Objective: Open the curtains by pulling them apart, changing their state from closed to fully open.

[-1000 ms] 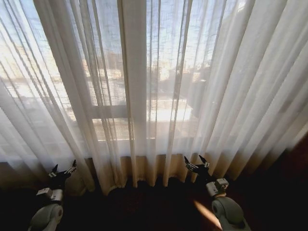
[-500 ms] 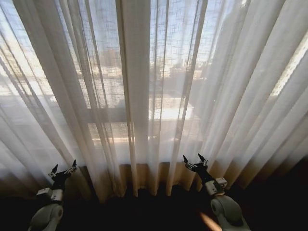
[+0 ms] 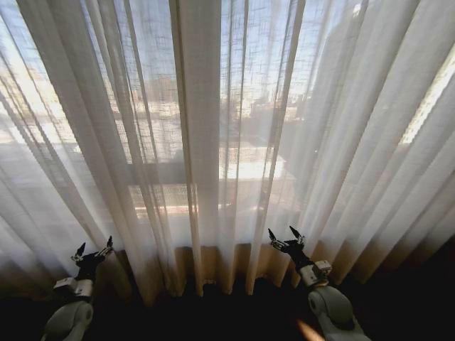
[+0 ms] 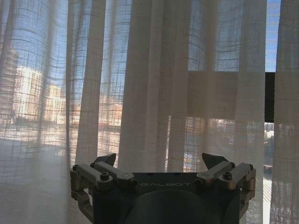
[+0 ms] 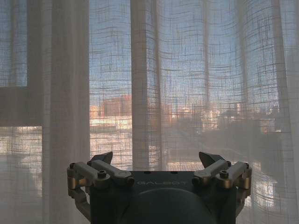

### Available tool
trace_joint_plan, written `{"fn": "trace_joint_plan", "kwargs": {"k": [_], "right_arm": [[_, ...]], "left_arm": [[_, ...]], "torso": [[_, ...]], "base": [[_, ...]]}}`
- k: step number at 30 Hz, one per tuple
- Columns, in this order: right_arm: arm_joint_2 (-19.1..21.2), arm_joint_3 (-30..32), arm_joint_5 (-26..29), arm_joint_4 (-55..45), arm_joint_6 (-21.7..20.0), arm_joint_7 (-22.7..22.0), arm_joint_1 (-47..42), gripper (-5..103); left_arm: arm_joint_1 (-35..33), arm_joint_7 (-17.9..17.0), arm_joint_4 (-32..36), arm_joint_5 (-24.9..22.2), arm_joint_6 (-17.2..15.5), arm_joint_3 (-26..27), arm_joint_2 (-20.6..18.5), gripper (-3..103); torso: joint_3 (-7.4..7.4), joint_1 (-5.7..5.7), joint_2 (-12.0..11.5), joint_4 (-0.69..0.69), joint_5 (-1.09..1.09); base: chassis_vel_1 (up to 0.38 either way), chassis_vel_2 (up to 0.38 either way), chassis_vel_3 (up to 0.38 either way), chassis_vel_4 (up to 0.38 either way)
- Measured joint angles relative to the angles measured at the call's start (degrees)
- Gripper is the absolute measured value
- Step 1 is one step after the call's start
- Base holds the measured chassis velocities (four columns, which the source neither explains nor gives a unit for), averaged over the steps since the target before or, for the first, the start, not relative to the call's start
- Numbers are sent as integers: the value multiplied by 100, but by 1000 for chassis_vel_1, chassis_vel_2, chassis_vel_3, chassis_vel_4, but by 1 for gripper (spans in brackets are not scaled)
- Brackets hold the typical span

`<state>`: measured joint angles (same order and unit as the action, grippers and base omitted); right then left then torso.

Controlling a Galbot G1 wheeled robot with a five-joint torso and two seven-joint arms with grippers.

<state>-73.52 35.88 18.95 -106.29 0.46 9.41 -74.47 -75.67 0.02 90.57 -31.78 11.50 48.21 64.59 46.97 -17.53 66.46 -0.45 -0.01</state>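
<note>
Here closed curtains [image 3: 213, 142] cover a sunlit window, left gripper [image 3: 93, 249] and right gripper [image 3: 286, 236] spread wide, empty.

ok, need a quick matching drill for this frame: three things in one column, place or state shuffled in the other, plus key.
Things:
1. left gripper
2. right gripper
3. curtains

Place or state:
A. closed across the window, daylight showing through
B. open, low at the head view's left, facing the fabric
C. open, low and right of centre, facing the fabric

Pairs: 1-B, 2-C, 3-A
</note>
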Motion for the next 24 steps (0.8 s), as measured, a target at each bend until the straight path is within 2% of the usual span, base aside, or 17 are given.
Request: {"fn": "trace_joint_plan", "kwargs": {"k": [6, 14, 24], "right_arm": [[166, -195, 9, 230, 78, -65, 278, 100], [351, -630, 16, 952, 70, -403, 1099, 100], [275, -1021, -24, 1879, 256, -544, 1851, 100]], "left_arm": [[2, 0, 0, 0, 0, -1, 0, 100], [0, 0, 0, 0, 0, -1, 0, 100], [0, 0, 0, 0, 0, -1, 0, 100]], "torso": [[4, -10, -5, 0, 1], [-3, 8, 4, 3, 1], [2, -2, -2, 1, 0]], "base": [[-166, 181, 177, -159], [-5, -5, 2, 0], [11, -25, -11, 19]]}}
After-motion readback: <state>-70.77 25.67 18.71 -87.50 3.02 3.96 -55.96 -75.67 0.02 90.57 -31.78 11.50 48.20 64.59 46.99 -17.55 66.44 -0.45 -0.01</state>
